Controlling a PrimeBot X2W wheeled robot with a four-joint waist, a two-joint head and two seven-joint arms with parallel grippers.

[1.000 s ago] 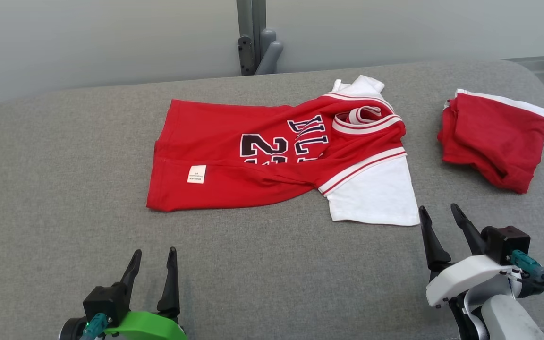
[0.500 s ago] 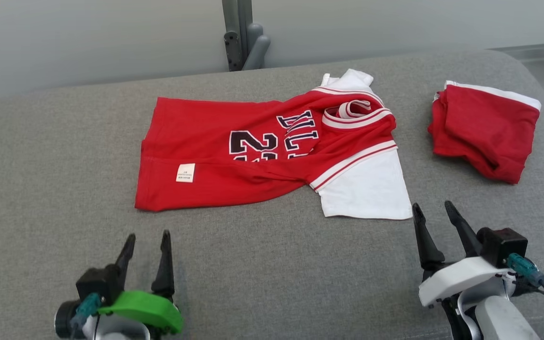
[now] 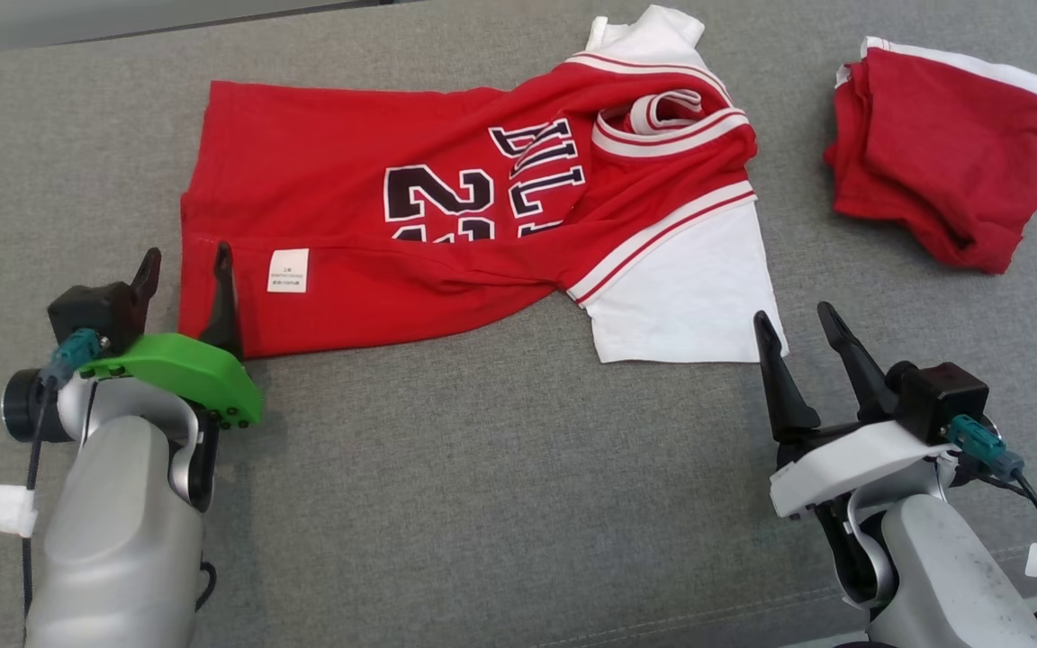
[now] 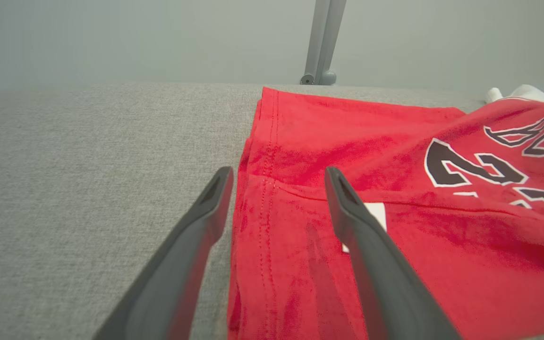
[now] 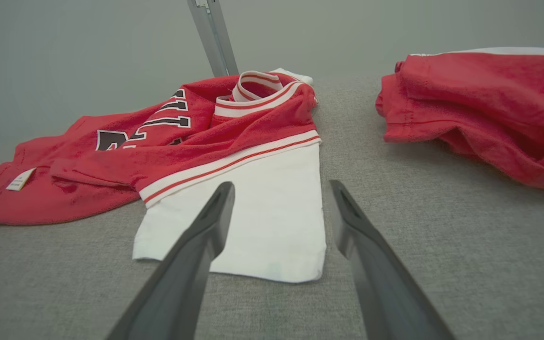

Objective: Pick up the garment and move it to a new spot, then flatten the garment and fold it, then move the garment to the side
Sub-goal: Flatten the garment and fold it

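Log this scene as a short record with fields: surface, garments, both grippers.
surface: grey fabric surface
main garment: red jersey, rumpled and partly doubled over, printed side up, white sleeve at its near right end
second garment: folded red garment, lying apart to the right
left gripper: open, fingers astride the jersey's hem edge, nothing held
right gripper: open, just short of the white sleeve's corner, nothing held
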